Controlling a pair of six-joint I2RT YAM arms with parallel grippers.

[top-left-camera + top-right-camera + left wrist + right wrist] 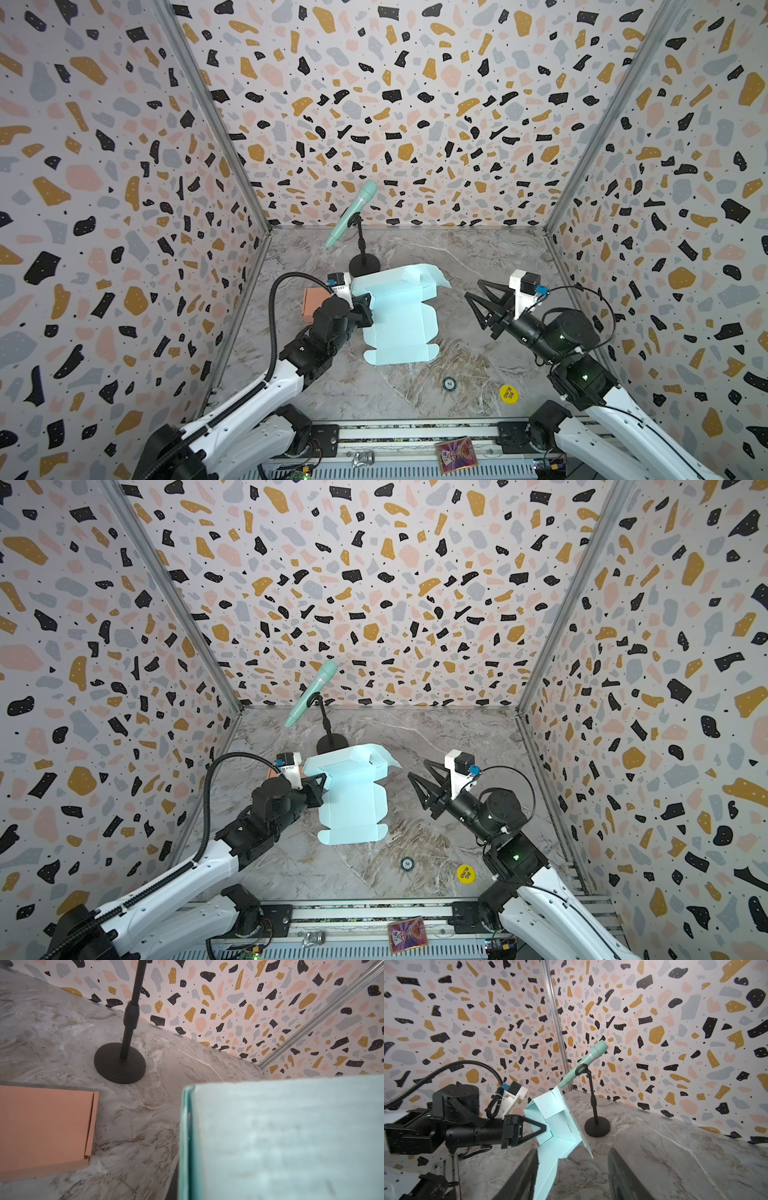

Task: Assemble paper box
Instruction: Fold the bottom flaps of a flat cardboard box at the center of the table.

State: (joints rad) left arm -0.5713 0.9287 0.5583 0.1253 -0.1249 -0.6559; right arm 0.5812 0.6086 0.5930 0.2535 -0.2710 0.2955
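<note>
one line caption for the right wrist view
Left gripper shut on the box, raised beside the mic stand.

Bright, even light; wide-angle bending at edges; nearest surfaces blurred.

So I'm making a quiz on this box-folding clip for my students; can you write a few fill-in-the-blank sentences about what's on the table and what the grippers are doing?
1. The left gripper is shut on the edge of the pale ____ paper box.
2. The right gripper has its jaws ____ and holds nothing.
3. The green microphone sits clipped in a black ____ behind the box.
4. Beside the left arm lies a flat ____ box.

Missing words: blue; open; stand; orange
</note>
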